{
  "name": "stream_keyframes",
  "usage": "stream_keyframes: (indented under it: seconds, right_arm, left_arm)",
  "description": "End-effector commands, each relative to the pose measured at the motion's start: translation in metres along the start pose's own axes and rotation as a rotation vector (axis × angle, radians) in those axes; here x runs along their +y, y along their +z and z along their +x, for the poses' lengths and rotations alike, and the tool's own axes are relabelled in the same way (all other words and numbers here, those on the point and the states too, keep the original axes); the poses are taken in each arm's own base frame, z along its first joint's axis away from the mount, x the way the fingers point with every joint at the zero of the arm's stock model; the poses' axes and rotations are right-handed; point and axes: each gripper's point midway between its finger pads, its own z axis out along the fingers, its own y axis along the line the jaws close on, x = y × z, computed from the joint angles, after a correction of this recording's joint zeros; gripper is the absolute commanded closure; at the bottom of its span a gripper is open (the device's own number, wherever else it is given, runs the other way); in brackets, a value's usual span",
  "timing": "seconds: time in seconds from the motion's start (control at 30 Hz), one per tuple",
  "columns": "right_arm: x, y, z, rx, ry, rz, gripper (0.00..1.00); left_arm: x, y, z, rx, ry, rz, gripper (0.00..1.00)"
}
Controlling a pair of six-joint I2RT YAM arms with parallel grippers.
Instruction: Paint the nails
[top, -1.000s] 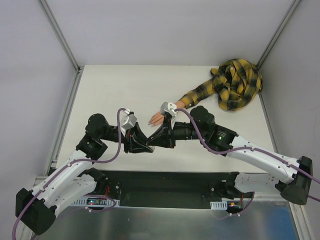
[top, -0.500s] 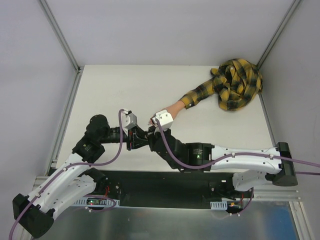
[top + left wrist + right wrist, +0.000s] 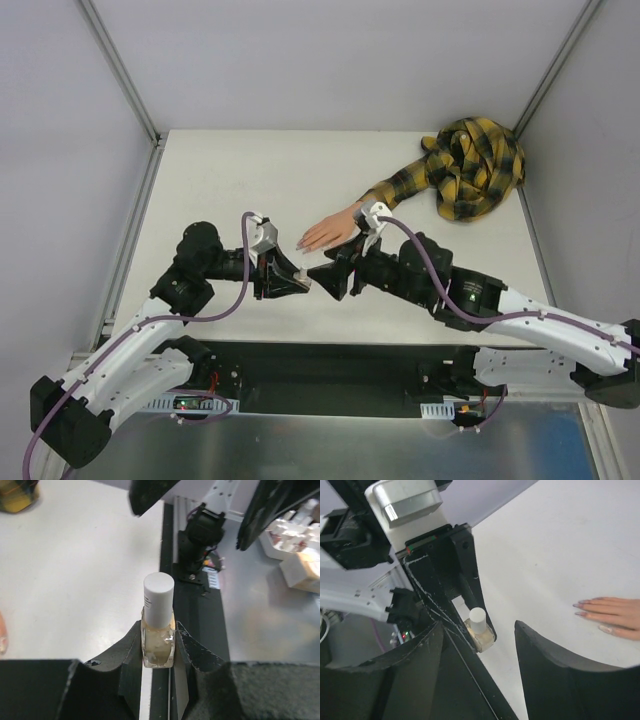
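— Pale desk [image 3: 220, 180] between grey walls, seen from above. Anything new since a second ago?
— On the right arm, yes: swung back toward its own side. Right gripper [image 3: 322, 276] now spread wide, pinching nothing, facing the bottle [image 3: 158, 647] from just beside it. Was pressed together close against that bottle a second earlier.
— And on the left?
— No change: left gripper [image 3: 295, 282] clamped on the bottle's glass body.
— Meaning for the task?
— Probably a let-go for a fresh grip. White cap [image 3: 158, 597] on the bottle, no brush out, so no painting yet.
— Count, big to small?
— One desk, two arms, one heap of plaid cloth [image 3: 475, 168] with one sleeve [image 3: 395, 190], one mannequin hand [image 3: 328, 232] lying flat near both grippers, one bottle, one cap.
— And the nails [image 3: 579, 613]?
— At the fingertips, pointing toward the bottle, apart from it. Four clear in the right wrist view; the rest hidden or too small to count.
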Motion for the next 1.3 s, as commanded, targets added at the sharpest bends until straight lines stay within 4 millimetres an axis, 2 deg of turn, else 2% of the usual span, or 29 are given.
stream_keyframes:
  seconds: [0.0,0.07,0.2,0.37,0.57,0.77,0.8,0.83,0.9,0.93,0.97,1.0,1.03,1.07,1.1,1.13,1.17,1.2,1.27]
  right_arm:
    - [0.05,-0.015,0.005,0.079,-0.106,-0.4,0.38]
    - [0.059,-0.018,0.007,0.099,-0.124,-0.493,0.38]
    - [0.06,-0.014,0.005,0.095,-0.132,-0.551,0.38]
    - [0.068,-0.011,-0.001,0.095,-0.113,-0.666,0.52]
    - [0.068,-0.003,0.001,0.11,-0.1,-0.699,0.6]
    - [0.064,0.003,0.005,0.123,-0.086,-0.691,0.85]
    - [0.063,0.004,0.008,0.132,-0.08,-0.687,0.94]
    - [0.061,0.005,0.014,0.146,-0.072,-0.679,0.98]
    - [0.057,0.007,0.022,0.165,-0.044,-0.653,1.0]
    - [0.051,0.01,0.023,0.161,-0.034,-0.613,1.0]
    - [0.047,0.009,0.028,0.161,-0.032,-0.589,1.0]
    - [0.046,0.01,0.031,0.154,-0.034,-0.562,1.0]
    - [0.026,0.02,0.028,0.114,-0.036,-0.407,1.0]
    - [0.014,0.024,0.017,0.068,-0.042,-0.268,1.0]
    - [0.012,0.016,0.044,0.16,-0.028,-0.081,1.0]
    - [-0.055,0.006,0.019,0.011,-0.008,0.421,1.0]
    - [-0.055,0.0,0.019,0.011,-0.02,0.493,1.0]
    - [-0.034,0.005,0.023,0.015,0.006,0.514,1.0]
    - [-0.024,0.014,0.021,-0.01,-0.006,0.533,1.0]
  left_arm:
    - [-0.041,-0.002,-0.018,-0.031,0.041,0.233,1.0]
    - [-0.049,-0.003,-0.017,-0.021,0.044,0.287,1.0]
    - [-0.056,-0.001,-0.012,0.004,0.023,0.338,1.0]
    - [-0.059,-0.001,-0.01,0.019,0.007,0.368,1.0]
    - [-0.061,-0.002,-0.01,0.02,0.011,0.377,1.0]
    - [-0.059,-0.002,-0.015,-0.007,0.047,0.339,1.0]
    - [-0.054,-0.001,-0.017,-0.016,0.055,0.309,1.0]
    - [-0.051,-0.002,-0.014,-0.01,0.036,0.279,1.0]
    - [-0.033,0.0,-0.021,-0.042,0.09,0.151,1.0]
    - [-0.024,-0.002,-0.019,-0.037,0.093,0.097,1.0]
    - [-0.006,-0.002,-0.022,-0.055,0.093,-0.016,1.0]
    - [0.001,-0.004,-0.025,-0.064,0.1,-0.06,1.0]
    - [0.012,-0.007,-0.025,-0.069,0.107,-0.12,1.0]
    - [0.022,-0.009,-0.024,-0.067,0.094,-0.183,1.0]
    - [0.041,-0.013,-0.025,-0.075,0.094,-0.291,1.0]
    - [0.049,-0.016,-0.025,-0.07,0.101,-0.338,1.0]
    - [0.056,-0.019,-0.022,-0.058,0.09,-0.376,1.0]
    - [0.062,-0.021,-0.022,-0.056,0.094,-0.412,1.0]
    - [0.063,-0.022,-0.023,-0.057,0.102,-0.42,1.0]
